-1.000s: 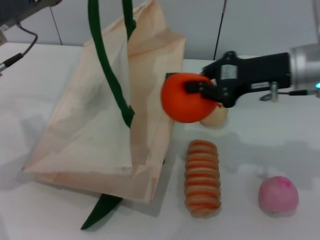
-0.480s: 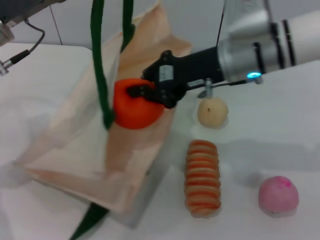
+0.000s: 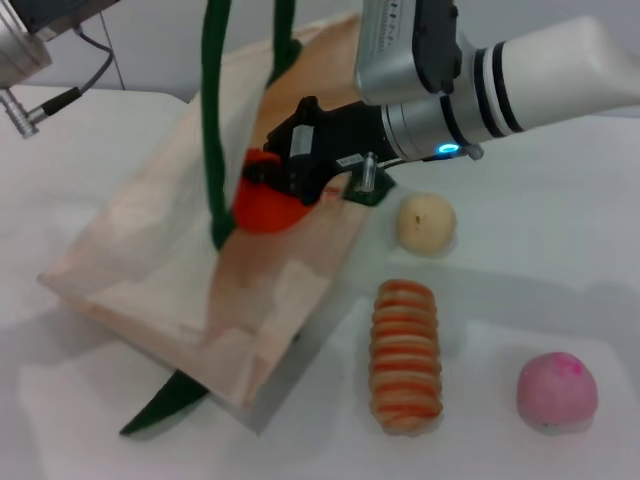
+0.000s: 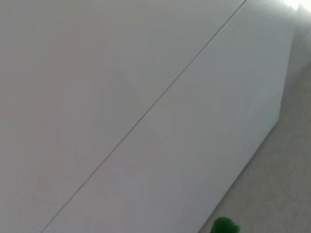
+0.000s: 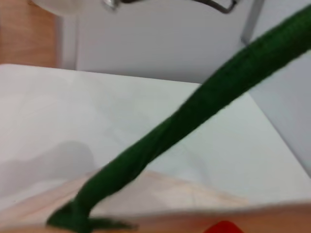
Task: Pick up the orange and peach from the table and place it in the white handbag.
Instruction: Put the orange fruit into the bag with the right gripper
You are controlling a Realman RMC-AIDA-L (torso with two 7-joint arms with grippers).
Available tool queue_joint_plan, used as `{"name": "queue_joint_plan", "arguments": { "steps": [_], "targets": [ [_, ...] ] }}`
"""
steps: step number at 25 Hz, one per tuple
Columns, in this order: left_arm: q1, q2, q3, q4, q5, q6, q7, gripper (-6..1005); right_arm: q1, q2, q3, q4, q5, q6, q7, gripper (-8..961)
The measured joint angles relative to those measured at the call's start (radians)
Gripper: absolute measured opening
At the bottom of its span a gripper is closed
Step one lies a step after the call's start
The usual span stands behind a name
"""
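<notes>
A: The orange (image 3: pixel 262 205) sits left of centre in the head view, clamped in the right hand (image 3: pixel 268 188) right at the mouth of the white handbag (image 3: pixel 180 290). Which step is this?

B: The drop-in, I'd say. The fruit is partly behind the bag's raised cloth edge, beside the green handle (image 3: pixel 214 120) that runs up out of the top of the frame. The left hand is not in view; only part of that arm (image 3: pixel 30 50) shows at upper left, so whether it holds the handle I cannot tell.

A: And the peach (image 3: pixel 557 391)?

B: Lower right, on the surface (image 3: pixel 560 260), well apart from the bag, past the striped bread loaf (image 3: pixel 405 355) and the pale ball (image 3: pixel 426 222).

A: The left wrist view?

B: Mostly a blank wall, with a scrap of green (image 4: pixel 224 226) at the bottom edge.

A: Right wrist view?

B: The green handle (image 5: pixel 194 111) crosses diagonally over the bag's cloth (image 5: pixel 160 194), with a sliver of orange (image 5: pixel 224 227) at the bottom. Next, the hand probably needs to go deeper, let go, then fetch the peach.
</notes>
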Motion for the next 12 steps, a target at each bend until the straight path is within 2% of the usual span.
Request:
{"name": "queue_joint_plan", "arguments": {
  "steps": [3,12],
  "targets": [
    [-0.003,0.001,0.001,-0.003,0.0,-0.001,0.0,124,0.001,0.002,0.021,0.003,0.006,0.027,-0.021,66],
    [-0.018,0.002,0.001,-0.004,0.0,-0.001,-0.002,123,0.013,0.004,0.126,0.088,0.009,0.271,-0.102,74]
  ]
}}
